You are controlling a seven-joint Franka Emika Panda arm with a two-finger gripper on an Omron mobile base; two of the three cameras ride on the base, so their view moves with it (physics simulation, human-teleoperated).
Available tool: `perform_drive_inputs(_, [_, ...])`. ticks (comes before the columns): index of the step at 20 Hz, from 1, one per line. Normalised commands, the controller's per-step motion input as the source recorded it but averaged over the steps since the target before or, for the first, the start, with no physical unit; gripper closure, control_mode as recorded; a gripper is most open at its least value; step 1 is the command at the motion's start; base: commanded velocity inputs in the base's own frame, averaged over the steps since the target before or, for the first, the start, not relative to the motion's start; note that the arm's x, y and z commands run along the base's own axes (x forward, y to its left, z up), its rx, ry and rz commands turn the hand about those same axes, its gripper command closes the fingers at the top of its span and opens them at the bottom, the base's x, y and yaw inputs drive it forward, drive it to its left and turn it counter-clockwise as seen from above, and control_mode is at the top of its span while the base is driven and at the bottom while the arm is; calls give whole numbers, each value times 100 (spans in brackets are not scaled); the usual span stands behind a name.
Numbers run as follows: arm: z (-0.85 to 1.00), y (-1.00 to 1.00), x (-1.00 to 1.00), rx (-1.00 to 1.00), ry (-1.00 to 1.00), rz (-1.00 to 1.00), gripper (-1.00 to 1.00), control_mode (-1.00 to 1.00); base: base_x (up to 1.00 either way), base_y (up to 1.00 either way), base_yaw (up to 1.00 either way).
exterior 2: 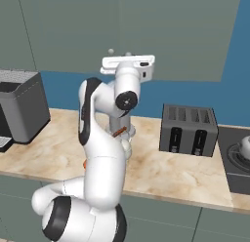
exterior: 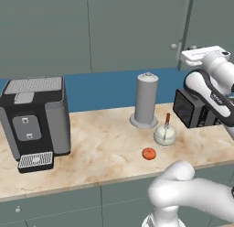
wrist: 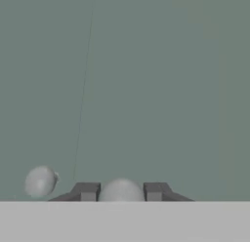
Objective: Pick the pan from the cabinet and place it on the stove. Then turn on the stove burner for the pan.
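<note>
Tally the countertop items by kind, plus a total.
Coffee machine: 1
Paper towel holder: 1
Toaster: 1
Small white bowl with a brown stick: 1
Small orange round item: 1
Total: 5

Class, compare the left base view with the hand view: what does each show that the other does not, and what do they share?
Left base view alone: the coffee machine, grey canister, small orange thing and toaster on the counter. Hand view alone: the gripper with its fingertips either side of a round door knob. Both: the cabinet.
</note>
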Motion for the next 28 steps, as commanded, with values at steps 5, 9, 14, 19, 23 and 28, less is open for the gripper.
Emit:
perform_drive_inputs(5, [2, -40, -68, -1, -1, 6, 100, -100, 0, 0, 0])
perform_drive_inputs(9, [3, -49, -67, -1, 0, 8, 100, -100, 0, 0, 0])
perform_drive_inputs(14, [0, -54, -64, 0, 0, 7, 100, -100, 0, 0, 0])
perform_drive_inputs(19, [0, -59, -60, 0, 0, 6, 100, -100, 0, 0, 0])
perform_drive_inputs(23, [0, -58, -50, 0, 0, 7, -100, -100, 0, 0, 0])
perform_drive_inputs(28, [-2, -14, -31, 0, 4, 2, -100, -100, 0, 0, 0])
